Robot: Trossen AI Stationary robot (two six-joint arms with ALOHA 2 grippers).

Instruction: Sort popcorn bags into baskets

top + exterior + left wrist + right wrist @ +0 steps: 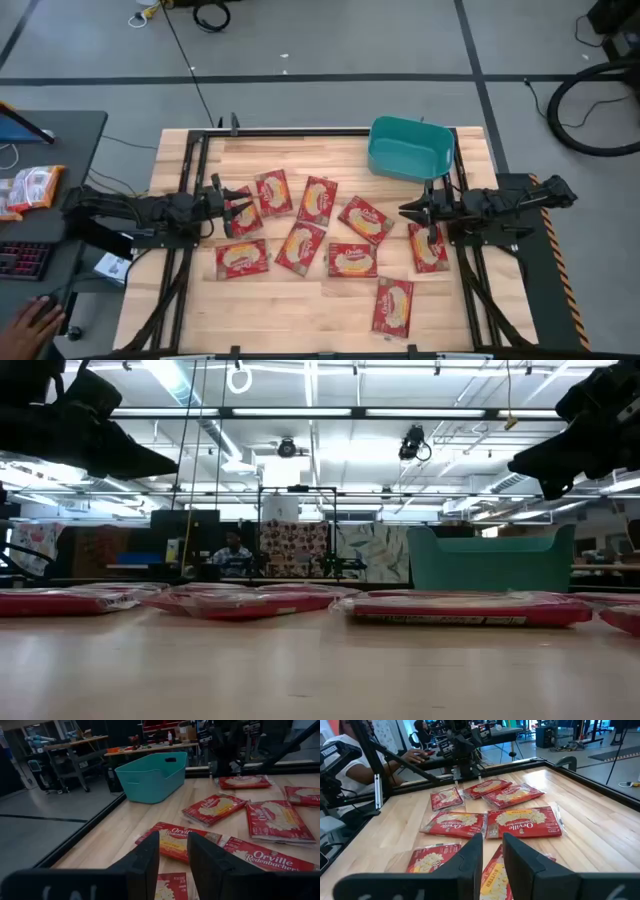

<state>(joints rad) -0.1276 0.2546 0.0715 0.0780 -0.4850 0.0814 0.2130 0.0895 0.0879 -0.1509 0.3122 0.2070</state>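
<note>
Several red popcorn bags lie flat on the wooden table, among them one at the left (243,258), one in the middle (318,200) and one near the front (393,305). The teal basket (410,150) stands at the far right and holds nothing that shows; it also shows in the left wrist view (150,777). My left gripper (232,205) hovers open over the leftmost bags (180,840). My right gripper (412,212) hovers slightly open, beside the far end of the rightmost bag (428,247). In the low view both grippers, left (140,460) and right (530,460), are well above the table.
Black frame rails run along the table's left and right sides (465,260). A desk with more packets (30,188) and a keyboard stands left of the table, with a person's hand (30,325) near it. Bare wood lies along the near edge (300,320).
</note>
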